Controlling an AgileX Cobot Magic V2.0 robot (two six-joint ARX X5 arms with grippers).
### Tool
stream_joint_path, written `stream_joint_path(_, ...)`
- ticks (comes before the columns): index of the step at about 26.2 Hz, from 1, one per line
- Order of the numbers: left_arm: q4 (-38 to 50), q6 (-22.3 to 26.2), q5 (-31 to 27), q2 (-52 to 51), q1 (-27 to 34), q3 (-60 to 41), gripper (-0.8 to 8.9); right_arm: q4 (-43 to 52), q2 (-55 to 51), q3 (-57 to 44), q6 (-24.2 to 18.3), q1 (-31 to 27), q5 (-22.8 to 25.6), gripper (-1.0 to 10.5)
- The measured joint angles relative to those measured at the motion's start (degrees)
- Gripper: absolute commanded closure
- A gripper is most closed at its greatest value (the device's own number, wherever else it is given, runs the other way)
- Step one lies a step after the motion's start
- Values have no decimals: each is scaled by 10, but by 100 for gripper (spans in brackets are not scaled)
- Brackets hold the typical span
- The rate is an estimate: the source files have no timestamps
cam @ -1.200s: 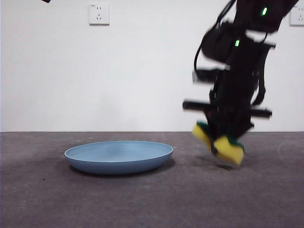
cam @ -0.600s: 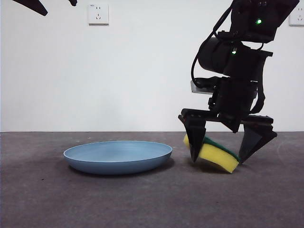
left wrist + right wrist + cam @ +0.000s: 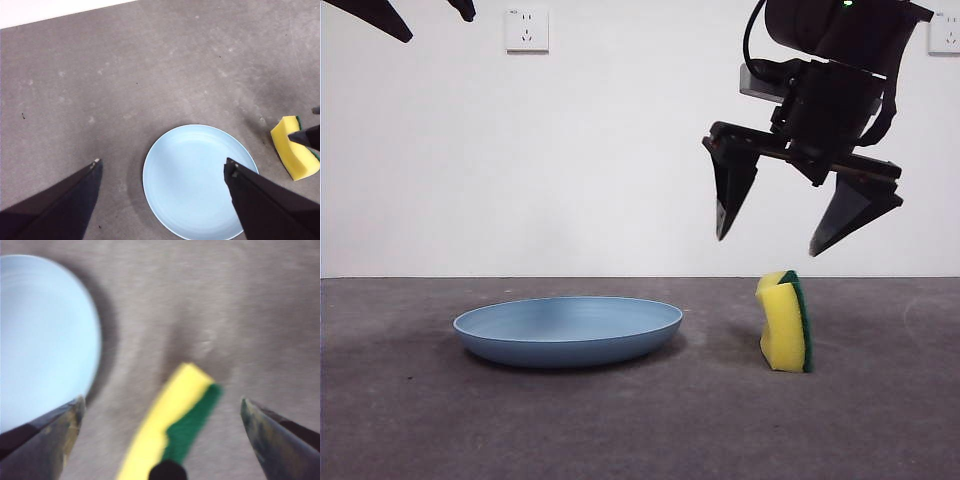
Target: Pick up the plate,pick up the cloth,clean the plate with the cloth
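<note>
Cloth (image 3: 786, 322) now stands on edge on the table (image 3: 640, 420), at 3 o'clock of the plate (image 3: 568, 330); my right gripper (image 3: 807, 222), spread, has released it and risen. I must regrasp.

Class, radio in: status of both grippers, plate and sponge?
Right gripper open above the sponge, which stands on edge. Left gripper open, high over the plate. Nothing between them.
</note>
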Motion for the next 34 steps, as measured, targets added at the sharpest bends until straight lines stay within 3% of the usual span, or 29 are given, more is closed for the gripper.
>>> stream_joint_path(2,-2,0,0,0,0,0,409,-16,-2,0,5,0,-35,412)
stream_joint_path(3,-1,0,0,0,0,0,412,-19,-8,0,6,0,-54,494)
stream_joint_path(4,3,0,0,0,0,0,482,-20,-23,0,7,0,-77,718)
stream_joint_path(5,14,0,0,0,0,0,625,-20,-40,0,6,0,-87,894)
stream_joint_path(6,27,3,0,0,0,0,852,-20,-66,0,2,1,-88,951)
stream_joint_path(10,28,16,0,0,0,0,821,-17,-173,0,-20,1,-84,957)
stream_joint_path(13,30,16,0,-9,0,0,821,-16,-258,0,-53,1,-28,957)
stream_joint_path(19,71,30,3,-123,0,-17,821,-15,-398,-5,-81,0,3,957)
stream_joint_path(23,130,33,3,-225,-3,-117,821,-11,-475,-52,-87,0,4,957)
stream_joint_path(27,153,29,2,-312,-3,-235,821,-4,-540,-127,-89,0,34,957)
stream_joint_path(34,196,-10,0,-449,-3,-378,816,-1,-613,-229,-88,0,48,947)
